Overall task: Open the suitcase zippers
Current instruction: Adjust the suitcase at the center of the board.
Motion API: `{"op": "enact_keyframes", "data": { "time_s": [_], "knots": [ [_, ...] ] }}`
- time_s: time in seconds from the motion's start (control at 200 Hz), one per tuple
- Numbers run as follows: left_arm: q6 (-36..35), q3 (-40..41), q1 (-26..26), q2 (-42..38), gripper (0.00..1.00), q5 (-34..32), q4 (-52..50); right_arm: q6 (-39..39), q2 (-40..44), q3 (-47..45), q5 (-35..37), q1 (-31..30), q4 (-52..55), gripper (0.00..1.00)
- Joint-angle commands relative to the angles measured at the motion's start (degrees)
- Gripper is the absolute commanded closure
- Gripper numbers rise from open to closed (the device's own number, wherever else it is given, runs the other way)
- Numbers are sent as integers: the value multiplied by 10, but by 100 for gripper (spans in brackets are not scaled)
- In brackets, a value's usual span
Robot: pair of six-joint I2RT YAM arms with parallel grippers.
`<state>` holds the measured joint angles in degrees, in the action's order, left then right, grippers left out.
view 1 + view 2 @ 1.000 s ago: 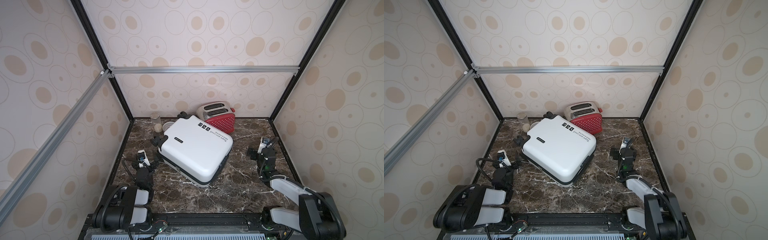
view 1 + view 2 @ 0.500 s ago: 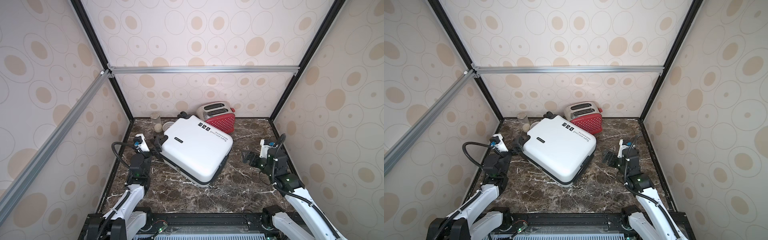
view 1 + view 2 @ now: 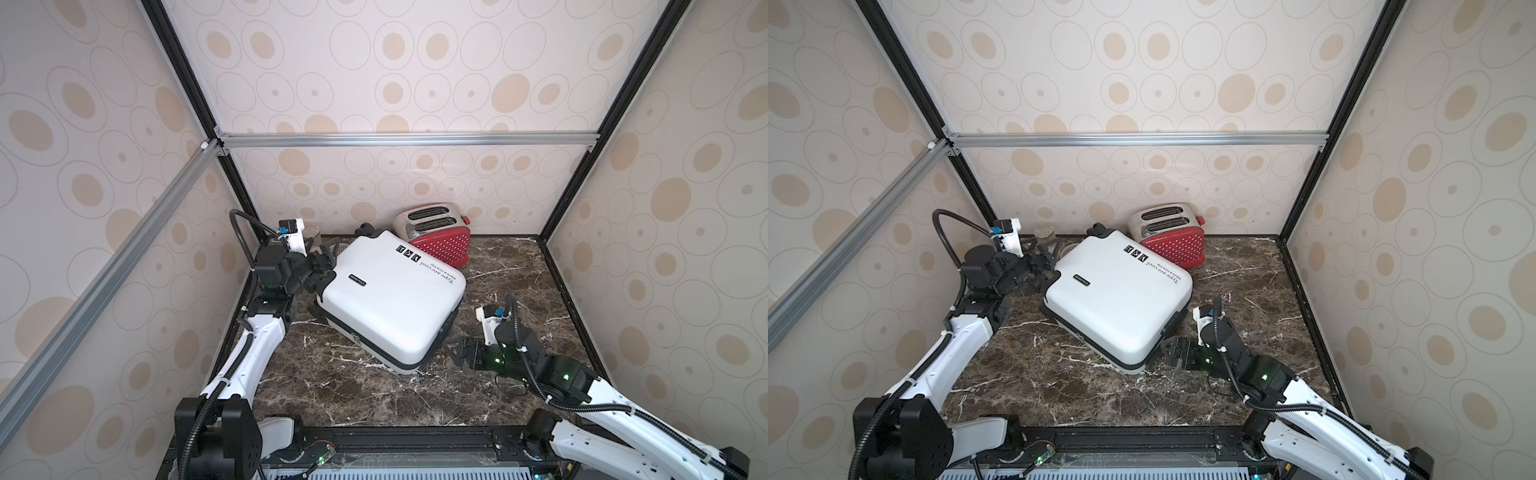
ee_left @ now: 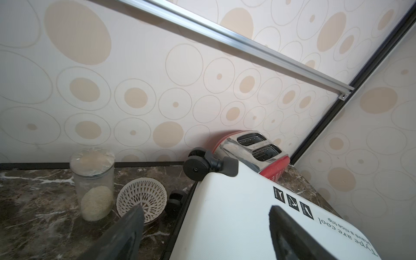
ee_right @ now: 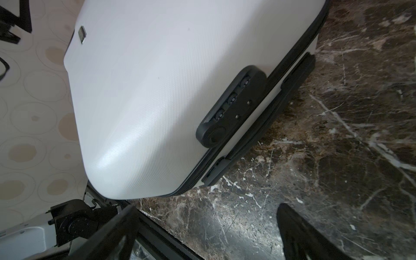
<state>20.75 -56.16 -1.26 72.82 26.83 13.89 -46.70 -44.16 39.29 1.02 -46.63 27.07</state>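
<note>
The fingers of the right gripper are spread wide and hold nothing. They are held well above the tabletop, just off the near-right corner of the case, which lies ahead of them. The fingers of the left gripper are likewise parted, with nothing clamped. In the left wrist view one is seen over the case's white top and its mate over the tabletop, so the case's far-left edge, near a wheel, falls between them; contact cannot be told. The case is laid flat and askew, left of the tabletop's middle, one corner close by the toaster at the back edge. The zipper is seen as a thin black band along the seam between the shell halves. On the side turned to the right gripper its long axis runs along that side, beside a black lock and a flat black handle. That stretch is judged nearer to the right arm, the wheel end nearer to the left. No pull can be made out with certainty. The shell is hard, glossy, finely dimpled and round-cornered, and is judged slippery. The tabletop is dark veined marble. A clear jar and a patterned bowl stand by the back-left corner.
</note>
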Motion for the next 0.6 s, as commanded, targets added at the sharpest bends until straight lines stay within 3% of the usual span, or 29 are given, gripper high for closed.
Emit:
{"op": "enact_keyframes", "data": {
  "time_s": [0.0, 0.245, 0.595],
  "knots": [
    [-25, -41, 11, 32, 11, 56, -155, -24, -32, 13, -10, -8, -33, 2],
    [-43, -95, 27, 101, 16, 120, -235, -23, -64, 11, -31, -13, -101, 2],
    [-62, -20, 26, 34, 18, 196, -248, 42, -119, 62, -8, 2, -103, 0]
  ]
}}
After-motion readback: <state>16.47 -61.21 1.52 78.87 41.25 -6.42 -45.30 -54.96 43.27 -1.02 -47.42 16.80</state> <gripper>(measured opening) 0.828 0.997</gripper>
